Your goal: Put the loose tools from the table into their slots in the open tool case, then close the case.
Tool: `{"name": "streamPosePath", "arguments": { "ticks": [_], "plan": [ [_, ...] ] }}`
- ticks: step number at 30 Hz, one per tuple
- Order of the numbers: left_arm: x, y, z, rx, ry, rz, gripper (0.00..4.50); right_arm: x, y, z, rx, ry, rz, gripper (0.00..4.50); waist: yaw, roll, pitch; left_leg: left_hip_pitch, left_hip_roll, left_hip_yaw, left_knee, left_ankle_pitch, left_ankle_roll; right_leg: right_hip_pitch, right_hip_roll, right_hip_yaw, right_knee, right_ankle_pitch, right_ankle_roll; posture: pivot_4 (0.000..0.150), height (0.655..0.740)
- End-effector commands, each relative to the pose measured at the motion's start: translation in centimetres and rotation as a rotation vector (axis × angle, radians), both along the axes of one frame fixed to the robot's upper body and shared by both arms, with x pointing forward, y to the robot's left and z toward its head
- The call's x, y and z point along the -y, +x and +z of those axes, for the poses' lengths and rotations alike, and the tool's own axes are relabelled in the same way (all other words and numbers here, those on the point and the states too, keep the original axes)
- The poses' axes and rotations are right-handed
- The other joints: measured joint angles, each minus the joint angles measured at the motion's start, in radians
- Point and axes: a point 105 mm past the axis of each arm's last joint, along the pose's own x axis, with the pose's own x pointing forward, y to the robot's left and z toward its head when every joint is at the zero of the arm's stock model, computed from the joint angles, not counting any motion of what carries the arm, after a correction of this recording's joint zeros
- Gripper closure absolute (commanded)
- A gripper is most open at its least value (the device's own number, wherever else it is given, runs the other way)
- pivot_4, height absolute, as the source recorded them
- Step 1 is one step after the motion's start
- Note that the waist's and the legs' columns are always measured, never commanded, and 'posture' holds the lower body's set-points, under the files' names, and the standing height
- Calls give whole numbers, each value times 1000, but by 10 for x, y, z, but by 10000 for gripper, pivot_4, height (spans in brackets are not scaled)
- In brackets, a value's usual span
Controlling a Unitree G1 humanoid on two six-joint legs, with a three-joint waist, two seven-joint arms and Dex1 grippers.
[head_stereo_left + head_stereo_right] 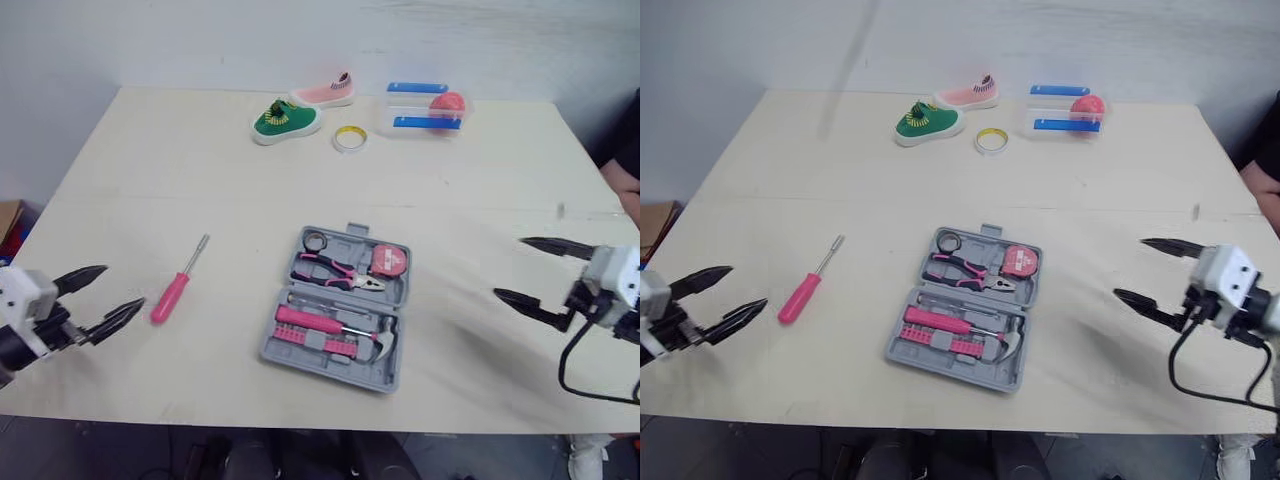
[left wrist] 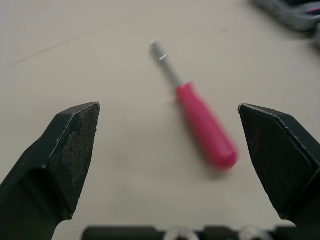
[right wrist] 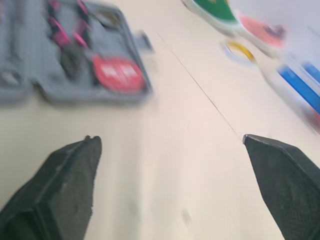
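Pink screwdriver point(image 1: 178, 285) loose on table point(image 1: 150, 180), grey tool case point(image 1: 340, 305) open, left tool point(image 1: 124, 285) spread near screwdriver handle

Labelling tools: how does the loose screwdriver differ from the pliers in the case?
Screwdriver lies loose on the table, left of the tool case; pliers sit slotted inside it. Screwdriver has one plain pink handle and thin shaft; pliers have two pink-and-black grips. Both have pink handles.
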Motion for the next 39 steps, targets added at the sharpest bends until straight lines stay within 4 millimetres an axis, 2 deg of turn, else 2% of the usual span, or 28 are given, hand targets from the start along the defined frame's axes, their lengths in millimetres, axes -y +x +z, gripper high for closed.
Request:
{"name": "streamPosePath", "arguments": {
  "ticks": [1,3,5,7,10,15,18,21,24,26,29,31,33,35,39],
  "plan": [
    [-40,-18,3,11,107,175,0,55,-14,14,92,-40,-219,536,-1,0,0,0,0,1,0,-1,1,0,0,0,-1,0,0,1500,7400],
    [-48,-23,0,-1,120,213,0,68,-19,11,92,-51,-268,536,-4,0,0,1,0,1,0,-2,1,1,-1,0,-2,0,0,1500,7400],
    [-53,-26,0,6,94,238,0,72,-21,7,75,-74,-272,536,-8,0,0,2,0,1,0,-4,1,3,-1,0,-3,0,0,1500,7400],
    [-57,-37,2,12,78,264,0,84,-28,-5,30,-60,-334,536,-16,0,0,2,0,0,-1,-4,1,5,-2,-1,-3,0,0,1500,7400],
    [-49,-35,5,32,58,250,0,84,-28,-18,10,-60,-350,536,-23,0,0,4,0,-1,-3,-5,0,8,-2,-3,-7,0,0,1500,7400],
    [-16,-17,13,61,43,156,0,49,-15,-25,-1,47,-214,536,-28,-1,0,16,-1,1,-13,-4,-1,17,-2,0,-11,0,0,1500,7400],
    [5,-5,15,44,7,102,0,15,-1,-10,80,194,-60,536,-28,-1,0,17,-1,2,-14,-3,-2,17,-1,0,-11,0,0,1500,7400],
    [21,2,16,-14,-74,73,0,-17,5,-2,92,272,73,536,-26,0,0,17,0,2,-14,-3,-3,16,1,1,-9,1,1,1500,7400],
    [36,9,15,-103,-133,82,0,-52,5,9,140,321,230,536,-21,0,0,16,0,1,-14,-3,-3,15,1,0,-9,0,1,1500,7400],
    [41,11,13,-138,-125,90,0,-62,5,12,148,335,266,536,-18,0,1,15,0,0,-14,-3,-3,15,1,0,-9,0,1,1500,7400],
    [50,17,7,-187,-102,110,0,-87,2,16,164,341,383,536,-12,0,1,15,0,0,-13,-3,-3,15,0,0,-9,0,1,1500,7400],
    [57,24,3,-210,-102,140,0,-107,-3,17,165,316,498,536,-8,0,1,15,0,0,-12,-2,-3,16,1,0,-8,0,1,1500,7400],
    [66,34,-10,-246,-97,151,0,-133,-13,11,128,281,639,536,-2,0,1,16,0,0,-12,-2,-3,16,1,0,-7,0,1,1500,7400],
    [71,42,-19,-258,-82,147,0,-144,-18,8,104,275,689,536,3,1,1,16,0,-1,-11,-1,-4,16,1,0,-6,0,1,1500,7400],
    [79,46,-31,-293,-54,112,0,-142,-15,6,95,279,659,536,4,0,1,16,0,0,-11,-1,-4,15,1,0,-6,0,1,1500,7400]
  ]
}}
